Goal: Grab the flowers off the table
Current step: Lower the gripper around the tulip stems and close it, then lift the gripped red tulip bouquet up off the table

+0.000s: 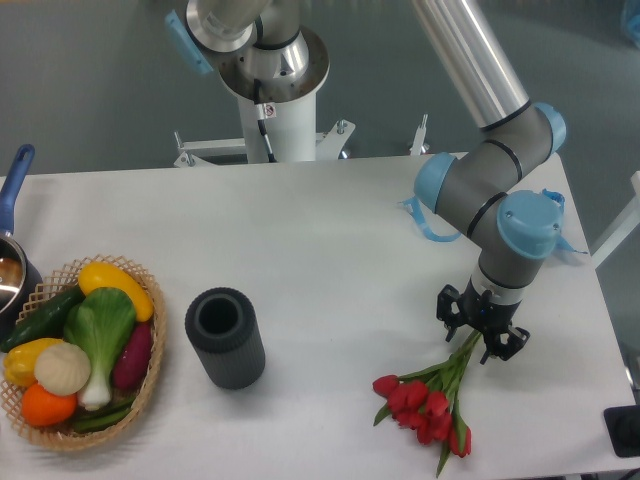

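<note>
The flowers, a bunch of red tulips with green stems, lie on the white table near its front right. The blooms point toward the front edge and the stems run up and right. My gripper points down over the stem ends. Its two black fingers stand apart on either side of the stems, so it looks open around them. The fingertips are in plain view below the gripper body. The bunch rests on the table.
A dark grey cylinder vase stands left of centre. A wicker basket of colourful vegetables sits at the front left, with a blue-handled pot behind it. The robot's base is at the back edge.
</note>
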Robot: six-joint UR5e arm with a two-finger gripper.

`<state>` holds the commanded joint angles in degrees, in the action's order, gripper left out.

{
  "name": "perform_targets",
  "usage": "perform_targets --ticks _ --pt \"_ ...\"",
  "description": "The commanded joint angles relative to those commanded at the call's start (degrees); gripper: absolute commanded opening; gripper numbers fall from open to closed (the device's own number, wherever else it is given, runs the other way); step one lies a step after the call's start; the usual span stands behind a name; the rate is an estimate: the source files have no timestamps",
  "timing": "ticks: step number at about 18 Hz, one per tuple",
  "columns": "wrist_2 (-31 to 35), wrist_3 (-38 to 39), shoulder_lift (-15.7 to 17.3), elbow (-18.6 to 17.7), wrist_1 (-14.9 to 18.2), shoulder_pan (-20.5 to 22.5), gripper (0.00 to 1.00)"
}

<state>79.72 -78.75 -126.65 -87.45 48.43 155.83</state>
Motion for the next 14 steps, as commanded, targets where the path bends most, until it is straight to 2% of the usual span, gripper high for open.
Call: perform_targets --ticks 3,9,14 --pt "0.0 0.09 0.26 0.0 0.0 0.0 0.33" --pt "-0.09 2.37 0.7 0.09 0.0 0.09 0.16" --pt "-0.18 2.55 0.88 0.0 0.0 0.09 0.09"
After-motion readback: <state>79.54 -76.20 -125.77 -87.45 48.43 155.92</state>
